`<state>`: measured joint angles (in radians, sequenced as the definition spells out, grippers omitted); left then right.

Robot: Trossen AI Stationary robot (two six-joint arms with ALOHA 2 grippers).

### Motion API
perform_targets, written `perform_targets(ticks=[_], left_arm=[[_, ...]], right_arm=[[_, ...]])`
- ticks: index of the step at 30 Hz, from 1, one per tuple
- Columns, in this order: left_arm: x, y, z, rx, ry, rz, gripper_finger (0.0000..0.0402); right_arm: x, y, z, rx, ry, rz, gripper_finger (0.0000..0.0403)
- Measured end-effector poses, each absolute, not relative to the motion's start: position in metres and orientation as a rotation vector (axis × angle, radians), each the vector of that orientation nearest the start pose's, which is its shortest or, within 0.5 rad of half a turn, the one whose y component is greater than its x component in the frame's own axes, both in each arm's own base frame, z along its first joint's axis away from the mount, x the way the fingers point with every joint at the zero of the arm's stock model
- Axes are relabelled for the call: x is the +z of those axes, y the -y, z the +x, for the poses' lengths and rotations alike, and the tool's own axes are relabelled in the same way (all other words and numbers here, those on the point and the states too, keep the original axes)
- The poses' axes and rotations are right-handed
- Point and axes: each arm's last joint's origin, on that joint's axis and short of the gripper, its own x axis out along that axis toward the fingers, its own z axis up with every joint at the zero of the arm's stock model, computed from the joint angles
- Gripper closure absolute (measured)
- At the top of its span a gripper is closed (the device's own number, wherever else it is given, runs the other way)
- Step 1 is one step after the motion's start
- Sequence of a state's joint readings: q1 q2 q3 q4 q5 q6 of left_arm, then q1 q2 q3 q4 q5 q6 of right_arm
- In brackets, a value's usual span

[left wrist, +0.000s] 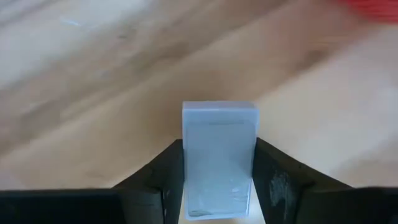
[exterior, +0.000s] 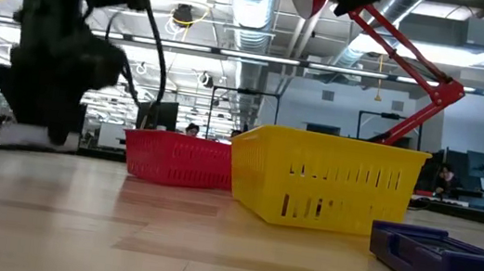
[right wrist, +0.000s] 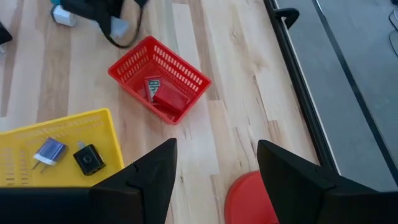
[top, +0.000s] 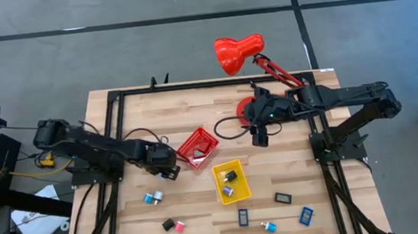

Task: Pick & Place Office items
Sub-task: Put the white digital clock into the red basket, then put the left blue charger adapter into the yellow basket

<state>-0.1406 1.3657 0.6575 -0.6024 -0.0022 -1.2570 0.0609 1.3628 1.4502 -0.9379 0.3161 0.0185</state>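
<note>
My left gripper [top: 170,171] hangs beside the red tray [top: 197,149], on its near-left side, shut on a pale blue-white block [left wrist: 219,155]. In the low view the gripper [exterior: 42,123] shows at the left with the white piece [exterior: 25,135] at its tip. My right gripper [top: 261,136] is open and empty, up over the table near the lamp base [right wrist: 252,199]. The red tray [right wrist: 158,81] holds a red piece and a grey one. A blue-white plug [right wrist: 50,151] and a black block [right wrist: 90,160] lie in the yellow tray [top: 229,182]. Other small pieces lie loose near the table's near edge. My left gripper pinches the pale block between its two fingers, one finger [left wrist: 165,177] on each long side face [left wrist: 189,155]. The block's free end [left wrist: 219,112] sticks out past the fingertips. Whether it is clear of the table, I cannot tell.
Loose pieces on the table: a blue-white one [top: 153,198], a black [top: 168,225] and a pink one [top: 179,226], flat dark rectangles [top: 243,217] [top: 282,198], blue ones [top: 305,215] [top: 268,226]. The red desk lamp [top: 237,53] stands at the far edge. A black frame rims the table.
</note>
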Motion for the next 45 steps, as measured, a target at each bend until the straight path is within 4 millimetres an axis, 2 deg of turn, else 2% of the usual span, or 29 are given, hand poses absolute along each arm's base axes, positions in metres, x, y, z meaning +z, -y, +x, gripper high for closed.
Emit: perform_targets(ticks=[3, 10, 16, 21, 25, 31, 33, 37, 41, 45], left_arm=[[0.171, 0.028, 0.208, 0.687, -1.109, -0.997, 0.0256], [0.208, 0.02, 0.199, 0.667, -0.796, -1.068, 0.0256], [0.224, 0.007, 0.215, 0.595, -0.555, -1.062, 0.0256], [0.215, -0.004, 0.238, 0.571, -0.502, -1.023, 0.0256], [0.193, -0.011, 0.247, 0.63, -0.589, -0.995, 0.0256], [0.173, -0.013, 0.258, 0.626, -0.659, -0.998, 0.0256], [0.171, -0.013, 0.259, 0.62, -0.672, -1.004, 0.0239], [0.173, -0.013, 0.26, 0.599, -0.658, -1.014, 0.0173], [0.181, -0.013, 0.258, 0.565, -0.637, -0.983, 0.0116], [0.194, -0.012, 0.254, 0.498, -0.609, -0.982, 0.0082]], right_arm=[[0.371, -0.005, 0.267, -0.257, -0.836, -0.139, 0.0187], [0.371, -0.002, 0.267, -0.264, -0.836, -0.135, 0.0187], [0.371, -0.002, 0.267, -0.263, -0.836, -0.137, 0.0187], [0.372, -0.002, 0.267, -0.263, -0.835, -0.136, 0.0187], [0.372, -0.002, 0.267, -0.264, -0.833, -0.134, 0.0187], [0.372, -0.003, 0.267, -0.264, -0.832, -0.134, 0.0187], [0.372, -0.003, 0.267, -0.264, -0.832, -0.13, 0.0187], [0.372, -0.003, 0.267, -0.265, -0.832, -0.127, 0.0187], [0.372, -0.003, 0.267, -0.265, -0.832, -0.127, 0.0187], [0.372, -0.003, 0.267, -0.265, -0.832, -0.127, 0.0187]])
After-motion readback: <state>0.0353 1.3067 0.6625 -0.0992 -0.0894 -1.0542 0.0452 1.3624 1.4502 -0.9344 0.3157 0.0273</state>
